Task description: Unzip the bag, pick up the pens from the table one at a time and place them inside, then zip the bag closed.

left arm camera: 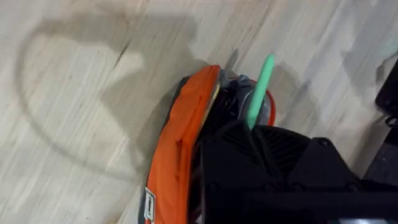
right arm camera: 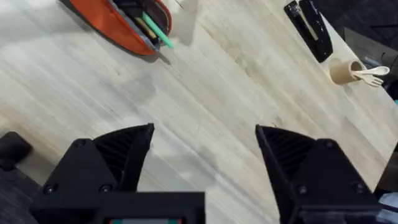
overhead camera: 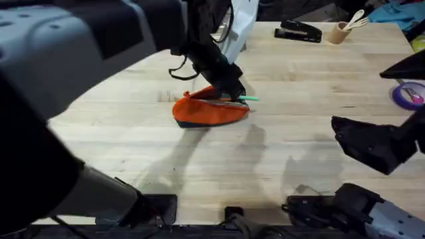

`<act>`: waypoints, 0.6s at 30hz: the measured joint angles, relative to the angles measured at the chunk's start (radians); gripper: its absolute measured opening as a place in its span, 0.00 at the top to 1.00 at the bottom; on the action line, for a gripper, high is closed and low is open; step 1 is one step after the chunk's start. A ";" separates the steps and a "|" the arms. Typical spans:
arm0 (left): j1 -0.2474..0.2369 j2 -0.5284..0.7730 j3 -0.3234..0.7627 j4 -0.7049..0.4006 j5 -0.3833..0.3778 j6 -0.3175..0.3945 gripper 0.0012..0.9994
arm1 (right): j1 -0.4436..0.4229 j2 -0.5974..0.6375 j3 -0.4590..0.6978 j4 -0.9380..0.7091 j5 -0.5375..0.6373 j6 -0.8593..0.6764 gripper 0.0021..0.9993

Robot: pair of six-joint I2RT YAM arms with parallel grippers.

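Your left gripper (overhead camera: 234,91) is down at the bag (overhead camera: 209,110), its fingers clenched on the light-green pen (overhead camera: 249,99). In the left wrist view the pen (left arm camera: 259,90) rises out of the black fingers and lies over the bag's (left arm camera: 186,137) open mouth, with its free end poking out past the bag's top end. The zipper is parted; you can see the dark inside between the orange lips.

Your right gripper (overhead camera: 362,143) hangs above the near right part of the table (overhead camera: 299,86), fingers (right arm camera: 118,152) spread wide and holding nothing. From its wrist camera, bare wood shows between the two fingers, and the bag (right arm camera: 115,22) with the pen (right arm camera: 160,34) sits well apart from it, farther off and to the left.

The bag lies near the middle of the table, a little left of centre and well in from every edge. You have open wood all around it, with the most room on the near side and to the right. At the far edge stand a black stapler (overhead camera: 299,31) and a cup of wooden spoons (overhead camera: 342,30); a purple tape roll (overhead camera: 408,94) sits by the right edge.
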 joint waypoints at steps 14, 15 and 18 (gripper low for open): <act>-0.005 0.029 0.000 -0.084 -0.148 -0.007 0.96 | 0.000 0.000 0.000 0.000 0.000 0.000 0.00; -0.005 0.029 0.000 -0.095 -0.166 -0.006 0.96 | 0.000 0.000 0.000 0.000 0.000 0.000 0.00; -0.005 0.029 0.000 -0.105 -0.210 -0.005 0.96 | 0.000 0.000 0.000 0.000 0.000 0.000 0.00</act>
